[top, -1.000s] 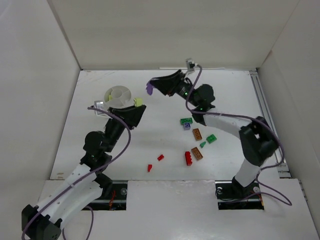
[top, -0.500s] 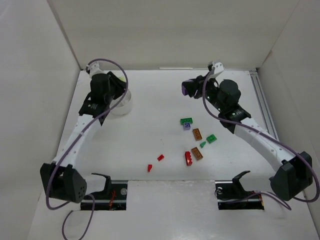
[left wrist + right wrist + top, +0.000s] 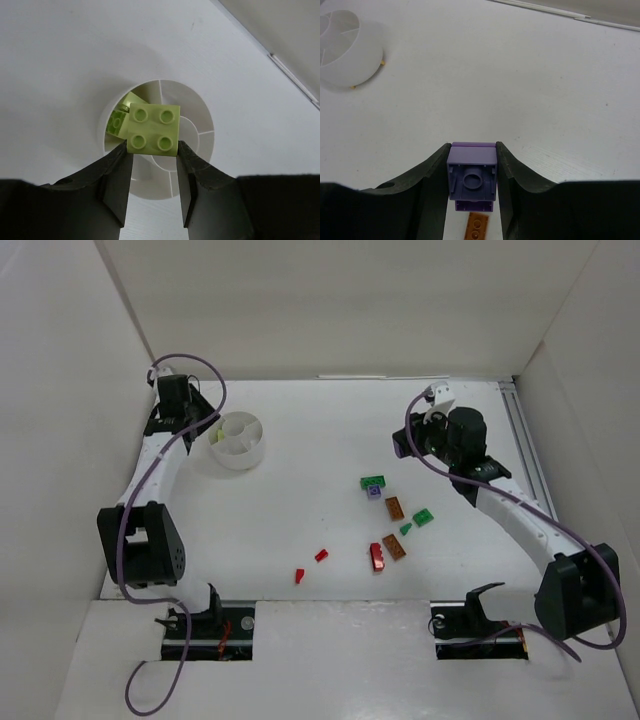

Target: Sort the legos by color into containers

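Left gripper (image 3: 152, 150) clamps a square yellow-green brick (image 3: 153, 129), studs toward the wrist camera, above the white cup (image 3: 196, 112) (a second brick (image 3: 118, 123) lies inside). Right gripper (image 3: 471, 150) grasps a purple brick (image 3: 471, 177), hollow underside toward the camera, long axis along the fingers, over the table (image 3: 545, 75).

Glossy plastic brick (image 3: 152, 130) (cup (image 3: 196, 106) matt, translucent).

The left hand (image 3: 152, 150), arm stretched far back-left, clamps a lime brick (image 3: 153, 129), while the right hand (image 3: 471, 150), arm reaching back-right, pinches a purple brick (image 3: 472, 172).
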